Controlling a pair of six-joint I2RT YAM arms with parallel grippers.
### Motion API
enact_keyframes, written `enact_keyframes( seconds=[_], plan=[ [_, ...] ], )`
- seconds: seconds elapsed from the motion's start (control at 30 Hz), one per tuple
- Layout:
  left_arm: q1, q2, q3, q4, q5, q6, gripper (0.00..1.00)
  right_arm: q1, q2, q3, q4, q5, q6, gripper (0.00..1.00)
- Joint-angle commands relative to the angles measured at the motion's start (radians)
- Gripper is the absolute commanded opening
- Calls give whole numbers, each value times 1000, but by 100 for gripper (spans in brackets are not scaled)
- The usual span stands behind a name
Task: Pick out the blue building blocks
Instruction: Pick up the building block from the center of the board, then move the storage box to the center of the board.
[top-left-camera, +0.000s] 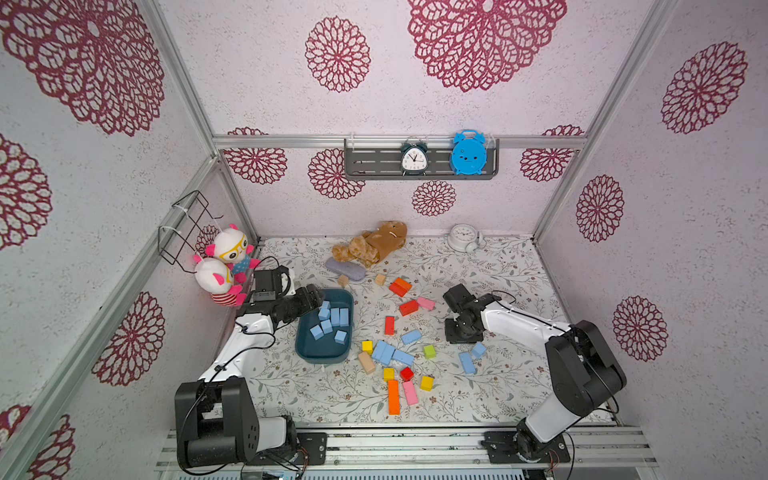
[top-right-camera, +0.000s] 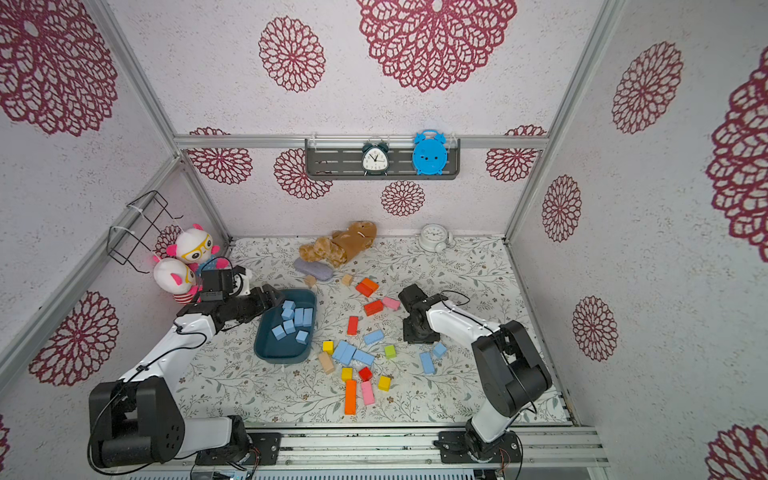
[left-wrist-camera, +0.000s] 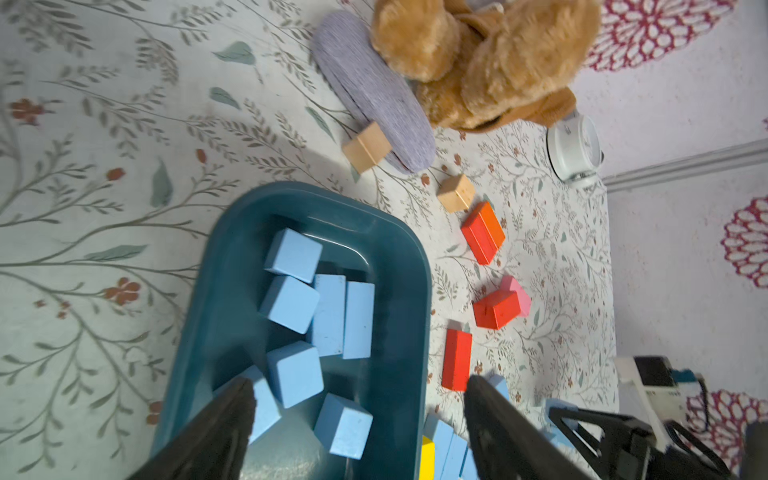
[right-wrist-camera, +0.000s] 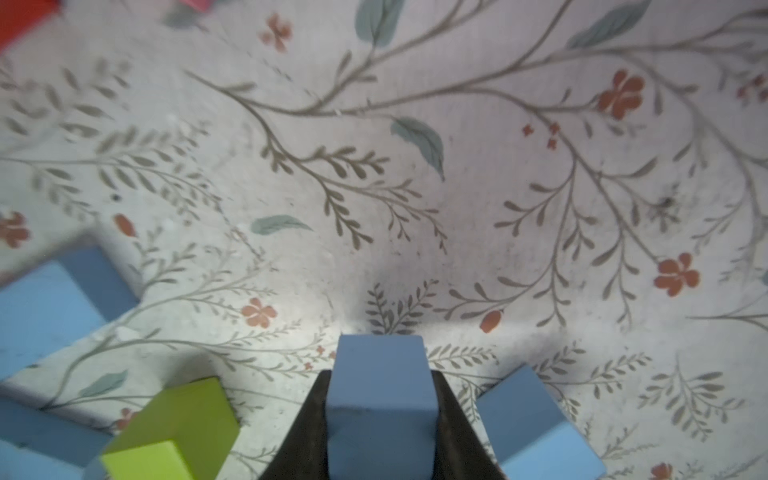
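Your right claw (right-wrist-camera: 380, 388) is clamped on one blue block (right-wrist-camera: 380, 374), with a finger pressed to each side of it, low over the flowered table (right-wrist-camera: 415, 166). Just beside the claw, a second blue cube (right-wrist-camera: 536, 428) lies on one side and a green block (right-wrist-camera: 174, 428) on the other, both free on the cloth. In both top views the arm hides the held block.

Your left claw (left-wrist-camera: 357, 399) stands wide apart and holds nothing, poised over the far left corner of the teal tray (left-wrist-camera: 411, 266). Seven of the blue building blocks (left-wrist-camera: 328, 316) lie loose in that tray, some leaning on one another.

You have more blue out on the table. A tight blue cluster (top-left-camera: 388, 353) lies between the tray and the right arm, with a single blue brick (top-left-camera: 410, 336) just beyond it. A long blue brick (top-left-camera: 467, 362) lies near the right claw. Red, orange, yellow, pink and tan blocks lie scattered among them.
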Motion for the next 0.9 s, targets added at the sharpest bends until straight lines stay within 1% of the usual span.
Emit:
enact_keyframes(
  seconds=[0.0, 0.1, 0.27, 0.43, 0.63, 0.7, 0.87],
  plan=[
    [66, -6, -6, -2, -28, -13, 85, 66, -30, 109, 48, 30, 21, 24],
    [99, -11, -29, 12, -41, 7, 85, 129, 43, 232, 80, 46, 8, 23],
    [119, -2, -61, 35, -53, 11, 85, 214, 207, 456, 140, 17, -33, 23],
    [116, 18, -81, 52, -47, 13, 83, 245, 347, 638, 156, -25, -76, 24],
    [84, 34, -115, 102, 15, -25, 83, 257, 418, 744, 160, -65, -87, 24],
    [66, 34, -119, 105, 39, -24, 83, 263, 423, 755, 178, -72, -90, 24],
    [25, 51, -129, 111, 44, -32, 83, 276, 445, 765, 226, -101, -86, 24]
  ],
)
